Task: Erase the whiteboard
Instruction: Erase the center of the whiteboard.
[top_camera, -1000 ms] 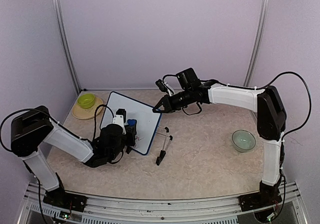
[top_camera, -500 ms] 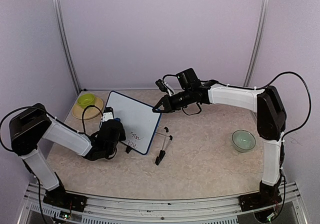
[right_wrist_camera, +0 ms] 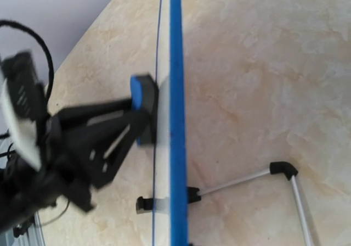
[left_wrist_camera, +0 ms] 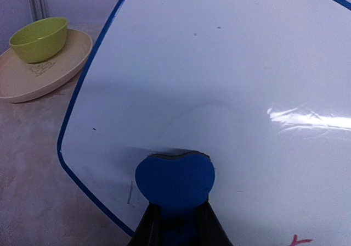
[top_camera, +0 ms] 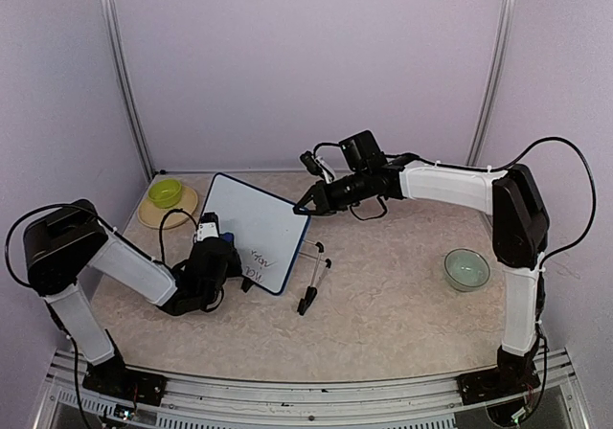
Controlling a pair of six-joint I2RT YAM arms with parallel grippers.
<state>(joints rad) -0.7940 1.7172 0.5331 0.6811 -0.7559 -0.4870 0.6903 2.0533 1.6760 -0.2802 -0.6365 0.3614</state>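
Your whiteboard (top_camera: 254, 230) stands on the left half of the table (top_camera: 402, 304), tilted back. Its wire legs (top_camera: 311, 281) are splayed on the tabletop by its near right corner. Most of its face is white, but you can see dark handwriting (top_camera: 261, 259) near the lower right edge. In the left wrist view a small red mark (left_wrist_camera: 299, 239) shows at the bottom right.

Against the board's lower left area you have a blue eraser (left_wrist_camera: 174, 177), its flat side pressed onto the white surface just inside the blue frame. The left gripper (top_camera: 226, 247) pinches that eraser, with both fingers clamped on its lower end.

The right gripper (top_camera: 308, 209) meets the board at its far right corner. Its claw is pressed together on the frame there. In the right wrist view the frame (right_wrist_camera: 176, 119) runs edge-on straight down the middle, but the fingertips themselves do not show.

Left of the board, near the back corner, a lime green bowl (top_camera: 165, 192) sits on a tan plate (top_camera: 148, 220). Well apart on the right side of the table rests a pale green bowl (top_camera: 466, 268).
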